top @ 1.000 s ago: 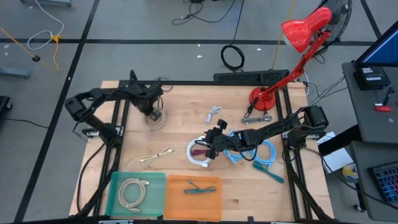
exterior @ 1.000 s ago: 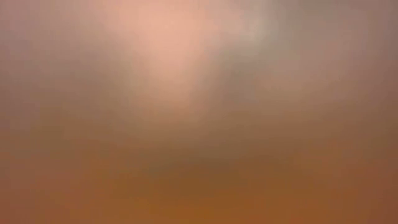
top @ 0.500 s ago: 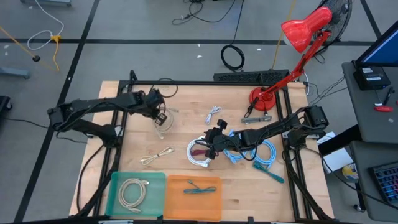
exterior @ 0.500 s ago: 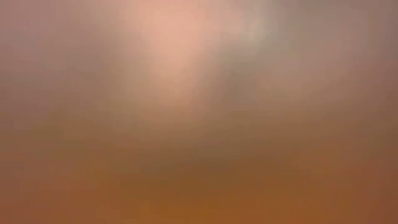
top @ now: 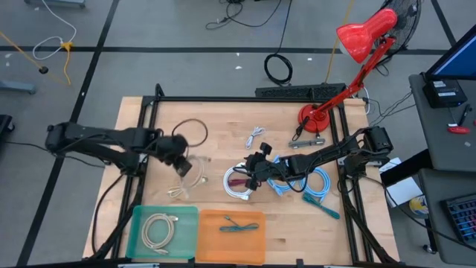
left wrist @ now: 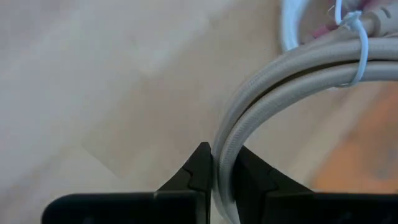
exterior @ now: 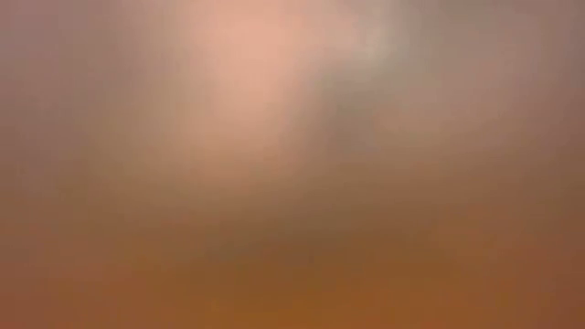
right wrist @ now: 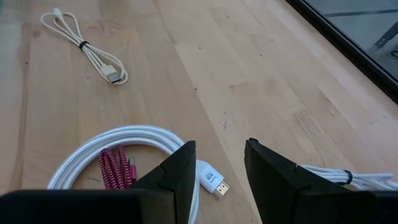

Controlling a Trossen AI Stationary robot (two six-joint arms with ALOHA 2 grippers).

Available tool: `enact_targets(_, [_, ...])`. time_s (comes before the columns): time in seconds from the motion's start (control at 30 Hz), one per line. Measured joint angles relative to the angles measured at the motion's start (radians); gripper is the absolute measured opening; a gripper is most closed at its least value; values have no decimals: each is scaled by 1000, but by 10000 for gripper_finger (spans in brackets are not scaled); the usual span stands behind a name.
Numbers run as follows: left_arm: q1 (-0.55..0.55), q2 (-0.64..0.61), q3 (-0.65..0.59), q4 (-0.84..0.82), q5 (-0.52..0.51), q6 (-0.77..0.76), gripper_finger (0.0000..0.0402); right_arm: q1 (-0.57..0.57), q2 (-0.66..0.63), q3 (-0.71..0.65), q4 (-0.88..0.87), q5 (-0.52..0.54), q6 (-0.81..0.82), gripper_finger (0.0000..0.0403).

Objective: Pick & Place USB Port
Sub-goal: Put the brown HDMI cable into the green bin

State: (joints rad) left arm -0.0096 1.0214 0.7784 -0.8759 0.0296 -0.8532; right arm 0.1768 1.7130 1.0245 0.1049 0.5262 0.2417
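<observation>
our left gripper (top: 181, 165) is pinched nearly closed on a coiled grey cable (left wrist: 280, 81), held over the wooden table (top: 223, 119) just above the green tray (top: 137, 216). the wrist view shows two strands running between the fingers (left wrist: 198, 168), with a pale tie (left wrist: 351, 37) bundling the coil further along. we judge the cable light and limp: it will sag, swing and may slide through a thin grip, so taking it near the tie, where the strands stay together, looks safest. we cannot make out its plugs.

our right gripper (right wrist: 217, 171) waits with its jaws apart and holding nothing, over a white cable (right wrist: 112, 140) and a pink braided one (right wrist: 112, 168). a small cream cable (right wrist: 93, 53) lies well apart. the orange tray (top: 230, 225) holds a teal cable (top: 238, 225).
</observation>
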Motion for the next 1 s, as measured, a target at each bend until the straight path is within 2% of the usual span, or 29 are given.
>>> enact_targets(0.13, [-176, -34, 0, -3, 25, -211, 34, 0, 0, 0, -4, 0, 0, 130])
enact_targets(0.3, [-411, -39, 1, 18, -21, -480, 34, 0, 0, 0, -5, 0, 0, 130])
enact_targets(0.43, [-591, -6, 1, 42, -53, -699, 34, 0, 0, 0, -12, 0, 0, 130])
enact_targets(0.57, [-739, 52, 3, 151, -96, -869, 34, -7, 0, 0, -12, 0, -2, 130])
enact_targets(0.8, [-868, 229, 109, 162, -171, -1001, 34, -19, 0, 0, -12, -2, 0, 130])
enact_targets(1.0, [-896, 376, 184, 86, -96, -1055, 34, -19, 0, 0, -11, -4, 0, 130])
